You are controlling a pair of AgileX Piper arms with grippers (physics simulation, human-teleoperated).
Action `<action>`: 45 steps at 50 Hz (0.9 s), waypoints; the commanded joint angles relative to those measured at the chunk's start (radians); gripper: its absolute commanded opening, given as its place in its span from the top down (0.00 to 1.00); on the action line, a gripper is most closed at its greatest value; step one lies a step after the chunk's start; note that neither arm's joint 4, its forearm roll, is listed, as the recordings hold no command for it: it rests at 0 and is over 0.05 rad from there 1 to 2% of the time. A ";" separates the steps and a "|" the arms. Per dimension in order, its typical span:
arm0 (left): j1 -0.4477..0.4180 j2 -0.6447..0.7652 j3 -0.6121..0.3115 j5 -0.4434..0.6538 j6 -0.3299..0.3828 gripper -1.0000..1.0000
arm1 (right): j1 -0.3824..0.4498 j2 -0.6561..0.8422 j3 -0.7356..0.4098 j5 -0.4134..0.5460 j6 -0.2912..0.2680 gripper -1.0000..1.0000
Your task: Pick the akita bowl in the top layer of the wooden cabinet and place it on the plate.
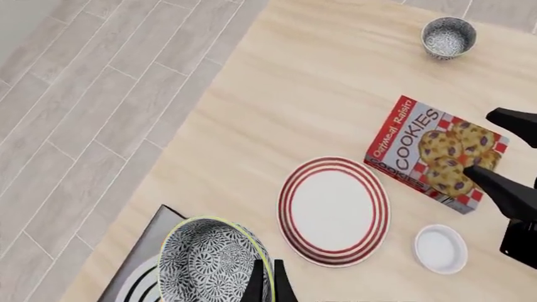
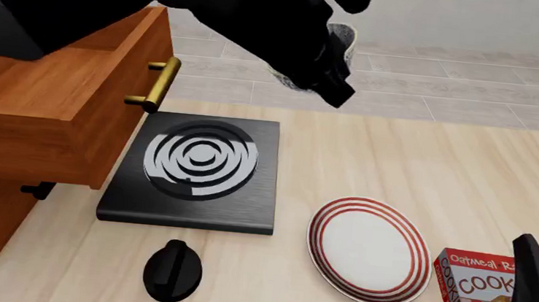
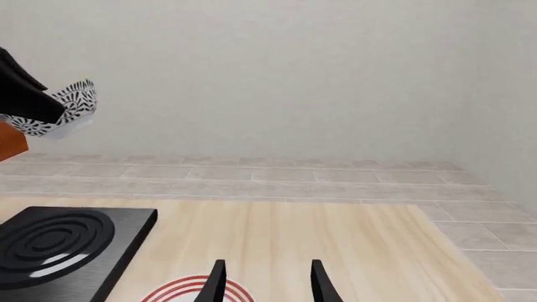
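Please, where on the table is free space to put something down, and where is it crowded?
Free: the bare wood beyond the plate, right of the stove, up to the far table edge. Crowded: the near right corner, with the cookie box and right gripper.

Glossy black left arm with bulky rounded housings, matte black right gripper with two slim tapering fingers, small pale label on its body
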 commanded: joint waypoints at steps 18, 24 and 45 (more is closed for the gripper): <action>-0.044 0.038 0.114 -0.090 0.058 1.00 | -0.006 0.000 0.001 -0.002 0.010 0.00; -0.049 0.054 0.130 -0.108 0.075 1.00 | -0.006 0.000 0.000 -0.002 0.011 0.00; -0.094 0.102 0.132 -0.144 0.095 1.00 | -0.008 0.000 -0.001 -0.001 0.014 0.00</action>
